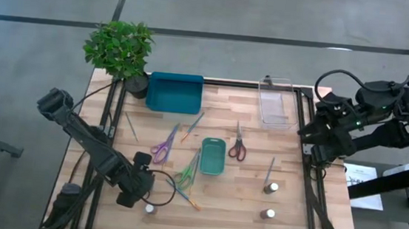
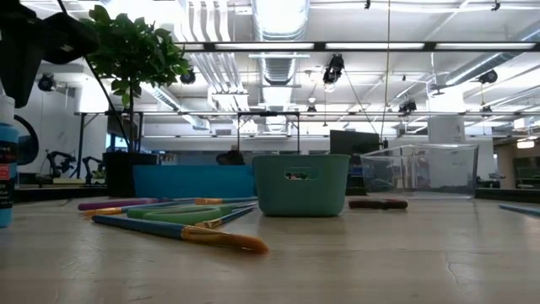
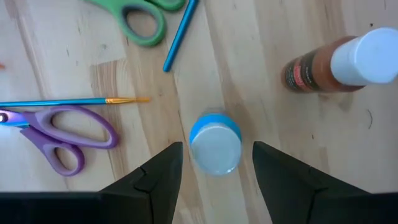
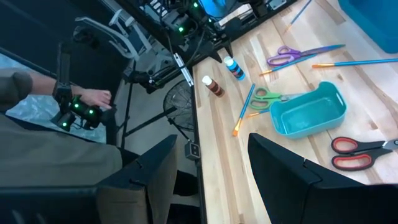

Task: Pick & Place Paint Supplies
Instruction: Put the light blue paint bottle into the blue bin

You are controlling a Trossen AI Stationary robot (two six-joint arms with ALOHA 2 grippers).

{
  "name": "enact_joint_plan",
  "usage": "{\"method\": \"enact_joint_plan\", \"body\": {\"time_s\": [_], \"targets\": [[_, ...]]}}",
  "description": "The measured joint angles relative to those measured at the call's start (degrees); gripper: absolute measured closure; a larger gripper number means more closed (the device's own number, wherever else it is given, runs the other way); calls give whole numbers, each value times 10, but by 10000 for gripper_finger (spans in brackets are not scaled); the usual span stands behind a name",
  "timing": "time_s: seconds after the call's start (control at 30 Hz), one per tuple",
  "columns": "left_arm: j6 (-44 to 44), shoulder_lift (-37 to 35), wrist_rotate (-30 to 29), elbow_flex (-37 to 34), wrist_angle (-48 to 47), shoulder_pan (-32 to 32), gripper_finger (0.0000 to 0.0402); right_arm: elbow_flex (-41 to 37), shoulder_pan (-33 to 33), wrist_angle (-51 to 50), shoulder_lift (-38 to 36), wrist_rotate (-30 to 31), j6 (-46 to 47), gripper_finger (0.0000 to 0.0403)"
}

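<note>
My left gripper [image 3: 216, 186] is open above the table's near-left part [image 1: 137, 190]. Its fingers stand on either side of a blue pot with a white cap [image 3: 215, 146], which stands upright on the wood, and do not touch it. A brown white-capped pot [image 3: 339, 62] stands close by. Purple scissors [image 3: 62, 134], green scissors [image 3: 143, 18] and a blue brush [image 3: 74, 101] lie flat beyond them. Two more pots [image 1: 272, 187] stand near the right edge. Red scissors [image 1: 238, 146] lie mid-table. My right gripper [image 4: 211, 180] is open, up by the table's right edge [image 1: 321, 136].
A small teal tray [image 1: 213, 156] sits mid-table, a large teal tray [image 1: 174, 92] and a clear tray [image 1: 277, 102] at the far edge. A potted plant [image 1: 121, 51] stands at the far-left corner. More brushes [image 2: 177, 232] lie near the front. A person's hand [image 4: 93, 99] shows beyond the table.
</note>
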Motion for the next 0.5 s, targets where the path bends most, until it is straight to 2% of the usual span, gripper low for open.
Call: {"method": "enact_joint_plan", "body": {"time_s": [0.5], "targets": [[0,0,-2,-7,12,2,202,0,0,0,-3,0,3,211]]}}
